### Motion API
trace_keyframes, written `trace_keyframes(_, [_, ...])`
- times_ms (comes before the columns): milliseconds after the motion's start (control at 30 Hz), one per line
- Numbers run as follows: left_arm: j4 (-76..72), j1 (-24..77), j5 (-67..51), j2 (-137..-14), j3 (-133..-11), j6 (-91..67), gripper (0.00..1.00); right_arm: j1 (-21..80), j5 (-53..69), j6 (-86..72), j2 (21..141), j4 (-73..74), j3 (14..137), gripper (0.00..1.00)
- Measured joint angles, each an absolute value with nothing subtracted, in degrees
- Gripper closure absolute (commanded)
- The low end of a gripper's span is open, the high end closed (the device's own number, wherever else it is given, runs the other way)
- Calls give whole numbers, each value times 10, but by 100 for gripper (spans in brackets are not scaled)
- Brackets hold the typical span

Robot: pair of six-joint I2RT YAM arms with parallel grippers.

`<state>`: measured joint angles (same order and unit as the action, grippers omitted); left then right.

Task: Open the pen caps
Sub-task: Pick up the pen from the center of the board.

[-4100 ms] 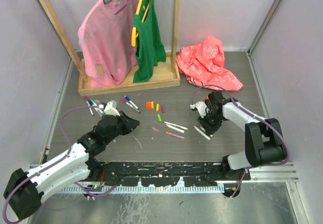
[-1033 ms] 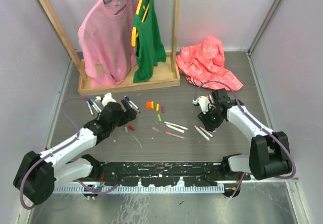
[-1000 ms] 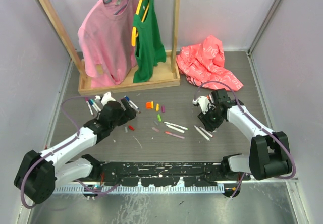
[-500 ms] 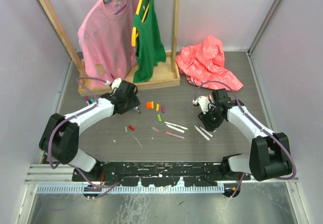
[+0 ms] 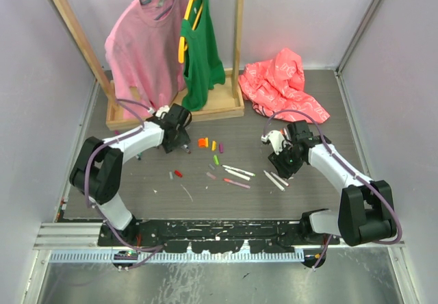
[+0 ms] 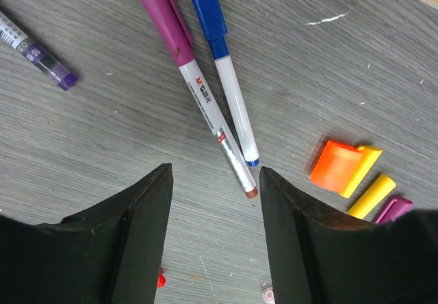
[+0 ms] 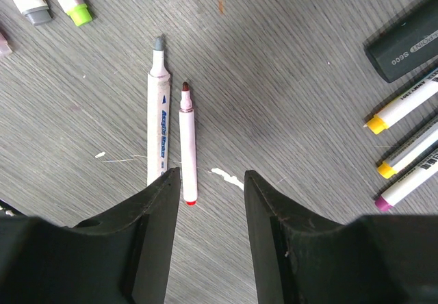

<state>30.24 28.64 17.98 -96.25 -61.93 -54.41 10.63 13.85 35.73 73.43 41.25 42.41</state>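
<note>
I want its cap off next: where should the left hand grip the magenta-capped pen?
Probably take the magenta pen by its white barrel just below the cap, from above, pinching across it: it lies flat, and farther down the blue pen crowds it.

Swung the left gripper (image 6: pixel 213 181) from the near left of the table (image 5: pixel 137 191) out to the rack base (image 5: pixel 205 112), over the purple-capped pen (image 6: pixel 198 105) and blue-capped pen (image 6: pixel 229 98). Uncovered a red cap (image 5: pixel 178 174) and possibly a grey cap (image 5: pixel 171 175) on the vacated spot. Laid a second bare pen (image 5: pixel 280 178) beside the earlier bare pen (image 5: pixel 272 181) by the right gripper (image 7: pixel 209 181).
</note>
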Motion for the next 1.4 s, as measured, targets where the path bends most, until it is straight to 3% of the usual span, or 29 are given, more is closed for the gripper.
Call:
trace_keyframes(1100, [371,253,121,-1056,-696,-531,54,106,143,359,728,417,424,50])
trace_keyframes(1200, [380,250,118,-1063,-705,-531,61,106,144,359,728,418,424,50])
trace_keyframes(1300, [385,249,117,-1064,-706,-531,80,106,145,359,728,419,424,50])
trace_keyframes(1400, [387,249,112,-1064,-706,-530,88,106,145,359,727,419,424,50])
